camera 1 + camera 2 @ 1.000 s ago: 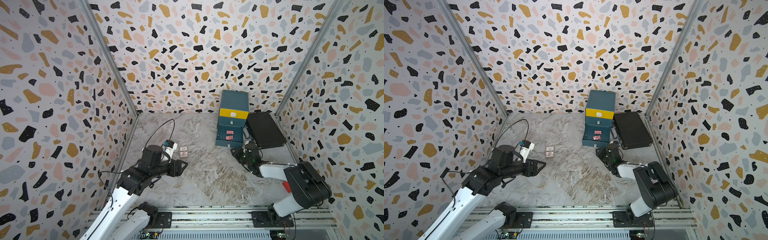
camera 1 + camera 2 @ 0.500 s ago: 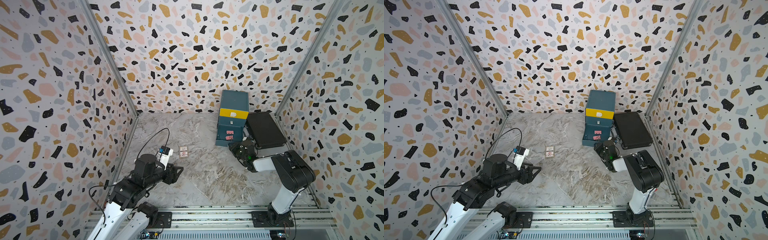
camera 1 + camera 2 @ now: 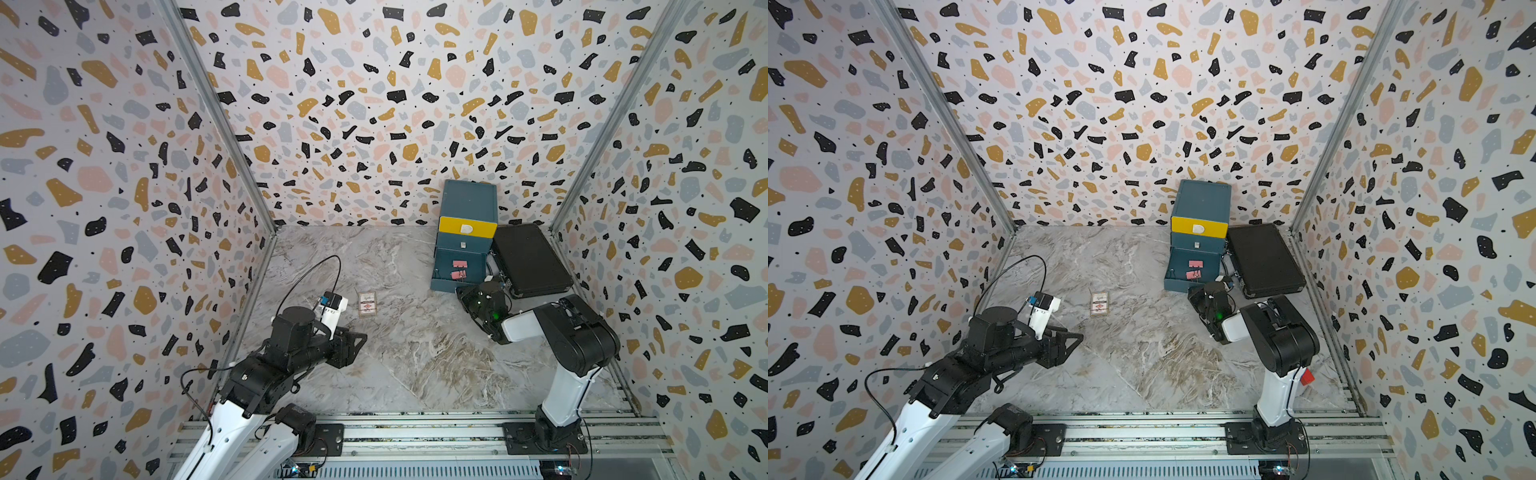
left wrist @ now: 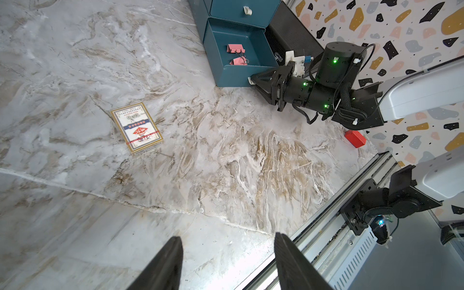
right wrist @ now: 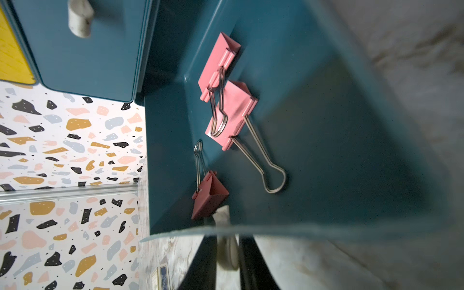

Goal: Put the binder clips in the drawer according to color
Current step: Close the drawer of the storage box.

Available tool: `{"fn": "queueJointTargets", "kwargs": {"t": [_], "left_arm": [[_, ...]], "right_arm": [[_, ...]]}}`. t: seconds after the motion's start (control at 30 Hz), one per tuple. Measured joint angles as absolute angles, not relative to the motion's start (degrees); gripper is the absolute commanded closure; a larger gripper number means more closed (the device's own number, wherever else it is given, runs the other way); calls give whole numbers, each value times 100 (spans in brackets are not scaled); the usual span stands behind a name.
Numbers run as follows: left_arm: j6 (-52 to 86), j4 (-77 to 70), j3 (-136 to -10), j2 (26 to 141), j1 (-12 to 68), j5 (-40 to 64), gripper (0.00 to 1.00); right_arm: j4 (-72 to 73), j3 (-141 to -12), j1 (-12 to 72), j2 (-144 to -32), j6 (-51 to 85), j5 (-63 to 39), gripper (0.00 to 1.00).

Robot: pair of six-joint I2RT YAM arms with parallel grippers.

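Over on the left, the left gripper (image 4: pixel 227 242) hangs just above the marble floor (image 3: pixel 415 365) with its jaws a fair way apart and nothing between them. A bit further in, there's a small printed card box (image 3: pixel 367 304) lying flat on the floor, well apart from everything else.

Next is the drawer unit (image 3: pixel 468 203), standing against the back wall. The yellow top front and the teal middle one are pushed in, and the bottom drawer (image 4: pixel 233 75) is pulled out. The pink binder clips (image 5: pixel 232 110) are lying inside it. The right wrist view shows three of them: two overlap near the middle, and a darker-looking one (image 5: pixel 209 198) sits in the corner by the front wall. Only two are easy to spot in both top views.

The right gripper (image 4: pixel 251 80) is right at that drawer's front, its fingers pinched in on the white tab handle (image 5: pixel 227 251). It's not carrying any clip.

Just beside the unit on the right, a flat black case (image 3: pixel 525 259) lies against the side wall. The red block (image 3: pixel 1307 376) is nearer the rail, partly hidden behind the right arm.
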State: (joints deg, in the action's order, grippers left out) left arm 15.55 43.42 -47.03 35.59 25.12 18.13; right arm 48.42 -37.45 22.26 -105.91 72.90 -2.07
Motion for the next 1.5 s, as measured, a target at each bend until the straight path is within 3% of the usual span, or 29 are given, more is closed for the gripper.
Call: {"fn": "queueJointTargets", "kwargs": {"t": [0.1,0.4,0.9,1.2,1.27,1.4,1.5], "left_arm": [[1555,4342,-4703,3559,2512,1813,40],[1555,4338,-4700,3581,2512,1822,41],[1557,4329,-4689,3629,2512,1865,42],[1557,4329,-4683,3662,2512,1898,41],[1557,4327,-4683,3660,2512,1898,39],[1557,4327,-4683,3667,2512,1898,31],[1559,4329,-4683,3673,2512,1894,24]], "right_arm": [[5030,-3785,2235,-10722,7373,-141,100],[4947,-4233,2187,-10820,7349,82,100],[4661,-6163,1634,-12234,7269,-56,100],[4563,-6595,1546,-12529,7286,-62,100],[4556,-6611,1542,-12536,7286,-64,93],[4609,-6584,1527,-12532,7323,-54,67],[4674,-6287,1505,-12396,7295,-34,55]]}}
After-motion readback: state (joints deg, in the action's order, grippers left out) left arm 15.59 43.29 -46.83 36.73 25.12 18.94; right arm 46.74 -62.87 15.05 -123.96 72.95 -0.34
